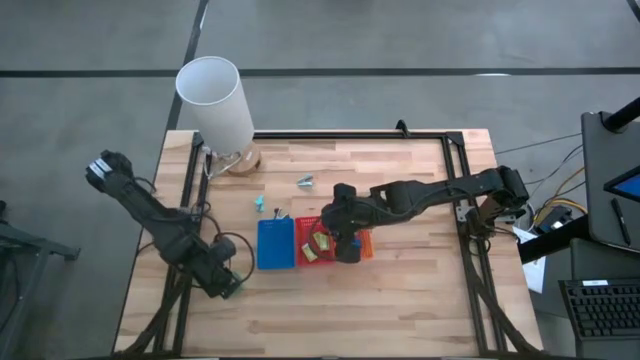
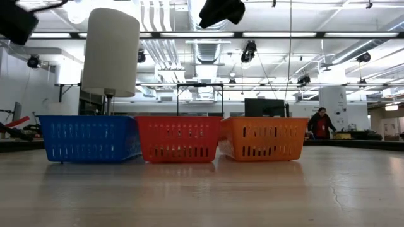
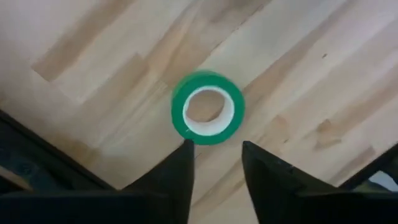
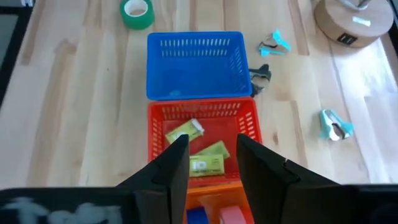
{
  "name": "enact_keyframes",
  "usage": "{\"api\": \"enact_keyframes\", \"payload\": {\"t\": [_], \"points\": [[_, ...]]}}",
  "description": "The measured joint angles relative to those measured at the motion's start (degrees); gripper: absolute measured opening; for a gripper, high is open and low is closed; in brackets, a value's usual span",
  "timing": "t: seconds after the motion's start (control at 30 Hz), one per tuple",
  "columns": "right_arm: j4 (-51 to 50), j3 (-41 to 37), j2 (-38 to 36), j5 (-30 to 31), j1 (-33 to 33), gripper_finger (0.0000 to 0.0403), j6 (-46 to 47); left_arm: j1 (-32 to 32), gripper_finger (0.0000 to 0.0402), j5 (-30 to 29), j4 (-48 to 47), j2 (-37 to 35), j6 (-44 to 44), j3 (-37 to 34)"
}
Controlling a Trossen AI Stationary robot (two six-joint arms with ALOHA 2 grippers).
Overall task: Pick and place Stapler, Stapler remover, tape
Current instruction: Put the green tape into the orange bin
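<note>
Green plastic tape in a small ring-shaped roll (image 3: 208, 107) with a pale centre lies flat on the pale wooden desk (image 1: 400, 300), near the blue plastic basket (image 1: 276, 244), on the side away from the red basket. The left gripper (image 3: 215, 160) hangs right above this roll, its two dark fingers spread with a gap between them and holding nothing; the roll is just beyond the fingertips.

Beside the blue basket stands the red plastic basket (image 4: 200, 138) with small yellow-green blocks (image 4: 199, 155) inside. The right gripper (image 4: 208, 160) hovers over it, fingers apart and empty. Past the red one is the orange basket (image 2: 262, 139), where a blue block and a pink block already lie. Two small teal objects (image 1: 259, 203), probably the staple removers, rest on the desk behind the blue basket.

One risk, I think: the gap looks narrower than the roll, so a descent could push it away instead of gripping.
</note>
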Motion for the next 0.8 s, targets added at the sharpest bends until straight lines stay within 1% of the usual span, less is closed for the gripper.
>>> {"api": "enact_keyframes", "payload": {"t": [0.07, 0.17, 0.33, 0.5, 0.63, 0.73, 0.8], "points": [[0.02, -0.03, 0.0, -0.83, 0.0, 0.012, 0.97, -0.1, 0.0158, 1.38, 2.26, 0.04, -0.39, -2.53], [0.02, -0.05, 0.0, -1.74, 0.09, 0.0116, 2.05, -0.09, 0.0185, 1.79, 5.58, 0.22, -2.83, -6.32], [0.27, -0.07, 0.0, -1.75, 0.37, 0.0109, 3.18, -0.02, 0.0197, 1.75, 10.72, 0.22, -4.28, -11.56], [0.89, -0.05, 0.0, -1.71, 0.37, 0.0099, 4.01, -0.03, 0.0196, 1.55, 17.18, 0.5, -4.55, -15.36], [1.26, -0.05, 0.0, -1.7, 0.37, 0.0091, 5.55, -0.03, 0.0188, 1.51, 17.58, 0.79, -5.7, -17.41], [1.29, -0.05, 0.0, -1.69, 0.39, 0.0085, 7.48, -0.03, 0.0168, 1.2, 17.81, 0.79, -5.78, -17.88], [1.4, -0.05, 0.0, -1.69, 0.39, 0.0081, 8.6, -0.03, 0.0144, 0.59, 18.07, 0.79, -5.32, -17.88]]}}
